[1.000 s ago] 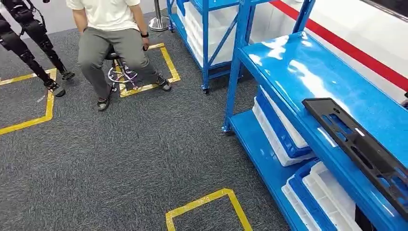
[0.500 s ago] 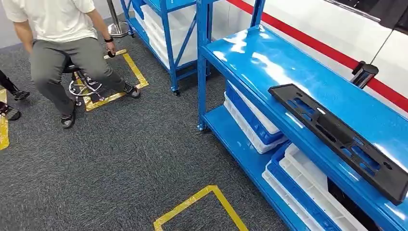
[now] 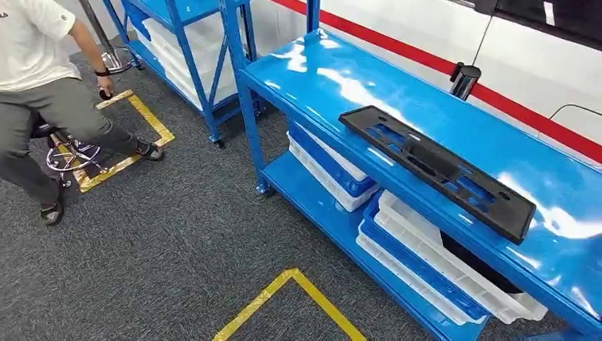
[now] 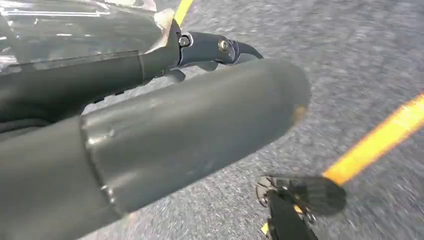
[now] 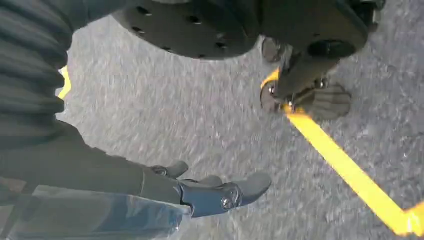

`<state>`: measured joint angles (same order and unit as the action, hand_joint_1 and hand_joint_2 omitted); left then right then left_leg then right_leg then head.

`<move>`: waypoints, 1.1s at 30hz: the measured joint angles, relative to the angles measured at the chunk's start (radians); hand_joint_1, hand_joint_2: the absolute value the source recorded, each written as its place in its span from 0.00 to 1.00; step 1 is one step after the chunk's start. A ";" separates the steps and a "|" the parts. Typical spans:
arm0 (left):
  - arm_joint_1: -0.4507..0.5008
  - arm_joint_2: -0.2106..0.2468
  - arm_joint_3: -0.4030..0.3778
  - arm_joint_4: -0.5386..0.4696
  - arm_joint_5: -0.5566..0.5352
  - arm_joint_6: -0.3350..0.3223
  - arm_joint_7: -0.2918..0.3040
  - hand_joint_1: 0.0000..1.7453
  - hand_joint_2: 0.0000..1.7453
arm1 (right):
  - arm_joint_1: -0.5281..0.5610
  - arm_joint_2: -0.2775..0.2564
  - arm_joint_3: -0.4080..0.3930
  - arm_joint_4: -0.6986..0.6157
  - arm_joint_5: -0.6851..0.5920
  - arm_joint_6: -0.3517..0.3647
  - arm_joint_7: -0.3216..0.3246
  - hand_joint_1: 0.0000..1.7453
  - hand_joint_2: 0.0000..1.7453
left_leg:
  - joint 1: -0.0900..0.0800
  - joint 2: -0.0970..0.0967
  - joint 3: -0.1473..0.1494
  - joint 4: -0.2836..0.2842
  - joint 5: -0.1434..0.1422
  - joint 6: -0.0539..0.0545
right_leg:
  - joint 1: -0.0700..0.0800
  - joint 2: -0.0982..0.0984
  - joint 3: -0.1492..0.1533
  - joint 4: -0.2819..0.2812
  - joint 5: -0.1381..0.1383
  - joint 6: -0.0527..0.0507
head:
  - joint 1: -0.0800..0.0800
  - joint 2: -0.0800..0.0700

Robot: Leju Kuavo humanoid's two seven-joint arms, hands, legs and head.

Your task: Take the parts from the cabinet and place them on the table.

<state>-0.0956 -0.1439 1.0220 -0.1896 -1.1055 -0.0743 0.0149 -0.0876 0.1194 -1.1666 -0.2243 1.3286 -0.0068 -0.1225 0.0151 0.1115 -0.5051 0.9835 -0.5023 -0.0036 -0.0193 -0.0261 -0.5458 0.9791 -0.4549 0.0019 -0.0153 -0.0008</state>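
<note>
1. I am seeing the whole head view sliding over the last second; the rack (image 3: 298, 71) and the part (image 3: 436, 167) are now sitting nearer the middle of the picture and the seated person (image 3: 42, 106) is drifting to the left edge; I am reading that as the robot turning towards the rack, not as the things moving.
2. The part, a long black perforated panel, is lying flat on the rack's top shelf, slantwise, near the front edge; white and blue bins (image 3: 426, 256) are sitting on the shelf beneath it; nothing is touching it.
3. The left hand (image 4: 190, 135) is hanging over the grey carpet, holding nothing; whether its fingers are spread or curled I cannot tell, the thumb filling most of the wrist view.
4. The right hand (image 5: 210, 192) is likewise hanging low above the carpet near a yellow tape line (image 5: 350, 175); its fingers are lying loosely apart with nothing between them.
5. I am judging the task barely begun; the turn is bringing the part into facing, but both arms are down, so lifting the arms and reaching to the shelf are yet to come.
</note>
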 joint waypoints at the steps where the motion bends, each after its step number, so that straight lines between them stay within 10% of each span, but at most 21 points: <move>1: -0.001 0.005 -0.001 0.000 0.000 -0.019 -0.007 0.00 0.00 | 0.003 -0.006 -0.004 -0.001 -0.010 0.021 -0.008 0.00 1.00 | 0.000 -0.060 -0.009 0.030 -0.028 -0.004 | 0.002 0.010 -0.001 0.000 0.001 -0.003 | -0.005 0.000; 4: 0.008 0.011 -0.009 0.000 -0.017 -0.071 -0.025 0.00 0.00 | 0.003 -0.024 -0.015 -0.001 -0.026 0.064 -0.013 0.00 1.00 | 0.001 -0.109 -0.121 0.275 -0.155 -0.007 | 0.007 0.050 -0.005 0.002 0.007 -0.015 | -0.008 0.000; 6: 0.010 0.016 -0.018 0.001 -0.034 -0.074 -0.035 0.00 0.00 | 0.009 -0.032 -0.024 -0.001 -0.031 0.076 -0.013 0.00 1.00 | 0.002 -0.110 -0.149 0.316 -0.145 -0.005 | 0.009 0.077 -0.003 0.003 0.007 -0.015 | -0.007 0.000; 8: 0.010 0.026 -0.029 0.000 -0.044 -0.068 -0.042 0.00 0.00 | 0.015 -0.039 -0.029 -0.001 -0.032 0.080 -0.013 0.00 1.00 | 0.003 -0.120 -0.094 0.182 -0.050 0.002 | 0.009 0.106 0.001 0.004 0.007 -0.015 | -0.007 0.000; 10: 0.011 0.037 -0.034 0.000 -0.047 -0.066 -0.043 0.00 0.00 | 0.015 -0.040 -0.032 -0.001 -0.032 0.080 -0.013 0.00 1.00 | 0.008 -0.206 -0.026 0.023 0.019 0.012 | 0.008 0.132 0.001 0.004 0.007 -0.013 | -0.006 0.000; 14: 0.010 0.044 -0.042 0.000 -0.048 -0.066 -0.044 0.00 0.00 | 0.022 -0.042 -0.036 -0.001 -0.032 0.080 -0.013 0.00 1.00 | -0.005 -0.173 -0.020 0.006 0.018 0.026 | 0.010 0.182 -0.027 0.000 0.020 0.015 | -0.007 0.000; 15: 0.010 0.043 -0.043 0.000 -0.048 -0.063 -0.044 0.00 0.00 | 0.023 -0.047 -0.037 -0.001 -0.035 0.080 -0.013 0.00 1.00 | 0.005 -0.155 -0.016 -0.013 0.029 0.038 | 0.017 0.173 -0.030 0.007 0.013 0.017 | -0.006 0.000; 17: 0.010 0.045 -0.047 0.000 -0.040 -0.038 -0.047 0.00 0.00 | 0.023 -0.047 -0.039 0.000 -0.041 0.089 -0.013 0.00 1.00 | 0.002 -0.126 -0.014 -0.019 0.033 0.050 | 0.016 0.059 -0.070 0.093 -0.042 0.012 | 0.002 0.000; 19: 0.012 0.048 -0.043 0.000 -0.007 -0.021 -0.068 0.00 0.00 | 0.018 -0.045 -0.043 0.002 -0.051 0.098 -0.014 0.00 1.00 | -0.001 -0.090 -0.017 -0.019 0.033 0.050 | 0.009 0.041 -0.147 0.254 -0.113 0.012 | 0.002 0.000; 21: 0.011 0.051 -0.033 0.000 0.011 -0.015 -0.079 0.00 0.00 | 0.020 -0.044 -0.050 0.003 -0.059 0.099 -0.014 0.00 1.00 | -0.001 -0.061 -0.017 -0.019 0.032 0.049 | 0.002 0.038 -0.171 0.318 -0.126 0.028 | 0.003 0.000; 24: 0.009 0.045 -0.014 0.000 0.053 -0.007 -0.078 0.00 0.00 | 0.019 -0.046 -0.060 0.003 -0.077 0.099 -0.010 0.00 1.00 | 0.002 -0.022 -0.013 -0.016 0.026 0.041 | -0.008 0.004 -0.042 0.097 -0.047 0.064 | 0.003 0.000; 25: 0.007 0.044 -0.003 0.000 0.061 0.002 -0.079 0.00 0.00 | 0.016 -0.046 -0.066 0.003 -0.086 0.099 -0.009 0.00 1.00 | -0.001 -0.011 -0.010 -0.012 0.023 0.034 | -0.007 -0.050 0.010 0.008 -0.027 0.064 | 0.006 0.000; 27: 0.007 0.041 0.006 0.000 0.065 0.005 -0.080 0.00 0.00 | 0.011 -0.045 -0.076 0.003 -0.095 0.099 -0.008 0.00 1.00 | -0.008 0.009 -0.004 -0.008 0.012 0.017 | 0.004 -0.044 0.008 0.002 -0.014 0.042 | 0.002 0.000; 33: 0.006 0.041 0.008 0.000 0.065 0.005 -0.080 0.00 0.00 | 0.012 -0.044 -0.079 0.004 -0.097 0.099 -0.008 0.00 1.00 | -0.009 0.013 -0.003 -0.007 0.011 0.016 | 0.004 -0.037 0.005 0.003 -0.014 0.039 | 0.002 0.000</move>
<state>-0.0896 -0.1026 1.0300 -0.1892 -1.0407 -0.0691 -0.0649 -0.0760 0.0752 -1.2452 -0.2205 1.2314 0.0919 -0.1308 0.0061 0.1244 -0.5082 0.9765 -0.4909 0.0120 -0.0154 -0.0626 -0.5403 0.9825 -0.4686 0.0405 -0.0130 -0.0008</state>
